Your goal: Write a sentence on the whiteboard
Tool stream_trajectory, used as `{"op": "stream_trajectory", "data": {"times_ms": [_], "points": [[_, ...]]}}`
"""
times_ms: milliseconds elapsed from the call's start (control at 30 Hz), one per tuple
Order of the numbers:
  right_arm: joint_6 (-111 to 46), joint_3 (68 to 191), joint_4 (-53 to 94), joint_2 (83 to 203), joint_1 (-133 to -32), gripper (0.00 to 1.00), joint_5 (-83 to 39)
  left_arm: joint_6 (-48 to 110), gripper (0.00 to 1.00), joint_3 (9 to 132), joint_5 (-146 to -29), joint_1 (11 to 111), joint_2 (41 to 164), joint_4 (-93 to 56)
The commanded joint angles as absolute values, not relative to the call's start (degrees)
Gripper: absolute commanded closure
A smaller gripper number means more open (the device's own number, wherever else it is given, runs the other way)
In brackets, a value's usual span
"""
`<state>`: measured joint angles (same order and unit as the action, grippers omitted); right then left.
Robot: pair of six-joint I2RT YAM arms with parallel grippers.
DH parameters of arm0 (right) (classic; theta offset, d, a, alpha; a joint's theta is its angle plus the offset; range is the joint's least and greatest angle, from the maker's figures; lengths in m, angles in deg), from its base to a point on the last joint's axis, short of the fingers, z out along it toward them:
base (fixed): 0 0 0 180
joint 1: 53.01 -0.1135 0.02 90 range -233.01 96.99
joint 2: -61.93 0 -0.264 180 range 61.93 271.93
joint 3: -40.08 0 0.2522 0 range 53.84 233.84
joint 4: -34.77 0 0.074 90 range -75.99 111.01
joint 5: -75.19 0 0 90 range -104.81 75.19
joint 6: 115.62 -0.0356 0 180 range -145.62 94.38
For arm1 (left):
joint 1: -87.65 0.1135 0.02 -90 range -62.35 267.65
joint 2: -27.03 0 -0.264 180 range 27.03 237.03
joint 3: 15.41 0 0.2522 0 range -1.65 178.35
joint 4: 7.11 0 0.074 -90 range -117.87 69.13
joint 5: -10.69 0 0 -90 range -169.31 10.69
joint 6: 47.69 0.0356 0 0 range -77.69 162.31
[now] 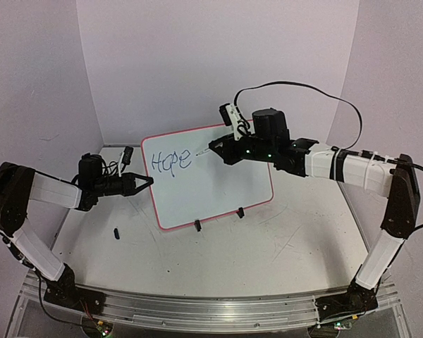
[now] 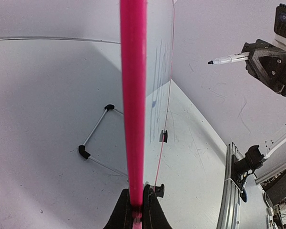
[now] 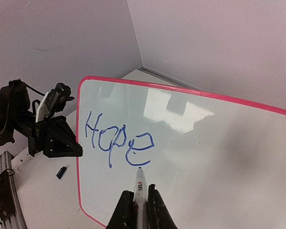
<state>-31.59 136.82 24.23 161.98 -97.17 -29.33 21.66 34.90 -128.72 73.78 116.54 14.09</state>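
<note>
the left arm reaches in low, its left gripper (image 1: 146, 182) clamped on the left edge of the small glossy white whiteboard (image 1: 211, 193) with red-pink rim, which stands propped between the arms. the right arm stretches across, its right gripper (image 1: 222, 150) closed on a slim white marker pen (image 3: 140, 183), tip just by the final letter of the blue handwritten lettering (image 3: 117, 143) "hope".

One whiteboard (image 1: 218, 193), with two black feet (image 1: 197, 225) on its six o'clock edge. One blue word (image 1: 170, 161), "Hope", four letters, toward the board's ten o'clock. One marker (image 1: 206, 151). One small dark cap (image 1: 117, 232) on the one table (image 1: 282, 260), at the board's eight o'clock. Two arms, left arm (image 1: 49, 190) and right arm (image 1: 352, 169). Two grippers, left gripper (image 1: 150, 182) and right gripper (image 1: 222, 150), two fingers each. One wire stand (image 2: 97, 131) behind the board, with two black corners.
</note>
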Motion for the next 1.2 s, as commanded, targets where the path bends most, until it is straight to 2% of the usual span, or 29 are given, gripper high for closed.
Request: {"op": "stream_trajectory", "data": {"times_ms": [0, 367, 800, 1167], "points": [[-30.47, 139.56, 25.0, 162.68, -97.42, 1.0, -27.9, 25.66, 1.0, 37.42, -120.67, 73.44, 116.1, 10.0], [-31.44, 146.58, 23.94, 167.73, -94.34, 1.0, -26.37, 26.05, 1.0, 38.24, -120.61, 73.43, 116.48, 7.46], [-33.35, 145.94, 24.51, 167.81, -89.14, 1.0, -26.69, 26.87, 1.0, 38.18, -119.79, 73.42, 116.31, 6.25], [-32.6, 148.03, 24.66, 170.33, -88.89, 1.0, -27.87, 28.27, 1.0, 37.77, -117.63, 73.44, 115.39, 5.99]]}}
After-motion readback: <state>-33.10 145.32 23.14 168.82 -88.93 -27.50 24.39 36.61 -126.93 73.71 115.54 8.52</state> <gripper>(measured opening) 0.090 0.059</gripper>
